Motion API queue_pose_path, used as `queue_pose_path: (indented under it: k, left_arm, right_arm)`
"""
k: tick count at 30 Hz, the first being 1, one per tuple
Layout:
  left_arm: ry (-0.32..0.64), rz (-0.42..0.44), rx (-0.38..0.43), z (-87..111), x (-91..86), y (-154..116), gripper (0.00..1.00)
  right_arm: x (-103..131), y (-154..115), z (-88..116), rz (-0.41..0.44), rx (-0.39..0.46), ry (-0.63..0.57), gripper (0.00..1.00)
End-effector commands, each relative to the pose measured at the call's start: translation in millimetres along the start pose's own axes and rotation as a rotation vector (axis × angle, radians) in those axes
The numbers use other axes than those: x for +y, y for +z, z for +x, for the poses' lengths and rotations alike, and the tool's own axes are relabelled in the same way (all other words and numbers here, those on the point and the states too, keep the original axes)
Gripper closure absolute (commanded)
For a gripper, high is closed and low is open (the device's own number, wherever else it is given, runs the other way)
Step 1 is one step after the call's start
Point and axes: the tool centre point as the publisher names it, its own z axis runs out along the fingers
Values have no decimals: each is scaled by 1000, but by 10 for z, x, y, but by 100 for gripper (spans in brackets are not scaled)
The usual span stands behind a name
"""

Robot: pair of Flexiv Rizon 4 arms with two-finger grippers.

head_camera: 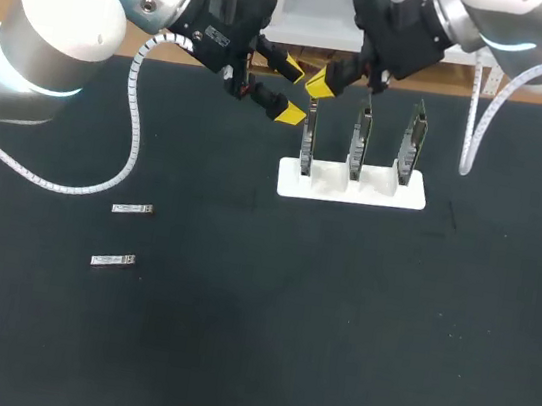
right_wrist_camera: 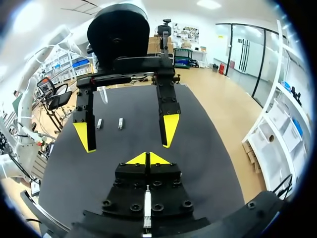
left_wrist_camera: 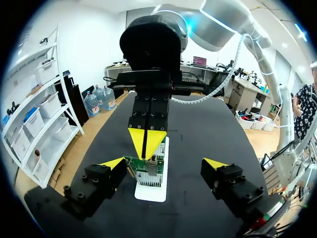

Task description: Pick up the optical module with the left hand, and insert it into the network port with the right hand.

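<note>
No module pinched in right jaws

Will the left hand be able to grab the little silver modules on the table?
Probably yes: the left hand is open, and both modules lie apart on the bare table with nothing over them.

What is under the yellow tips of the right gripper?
A green circuit board stands upright in the white holder, right below the right gripper. The tips cover part of its top edge; what lies there cannot be seen.
</note>
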Motion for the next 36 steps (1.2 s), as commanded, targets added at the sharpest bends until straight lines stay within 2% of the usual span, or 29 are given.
queue_pose_path:
  k: [1,27,36]
  left_arm:
    - [-4,-3,7,-14,-6,2,0]
    - [-4,-3,7,-14,-6,2,0]
    - [-4,-3,7,-14,-6,2,0]
  right_arm:
    - [-20,28,4,-3,3,3,100]
    - [-29,134,129,-14,28,43,100]
    - [-11,54,47,-12,-13,49,100]
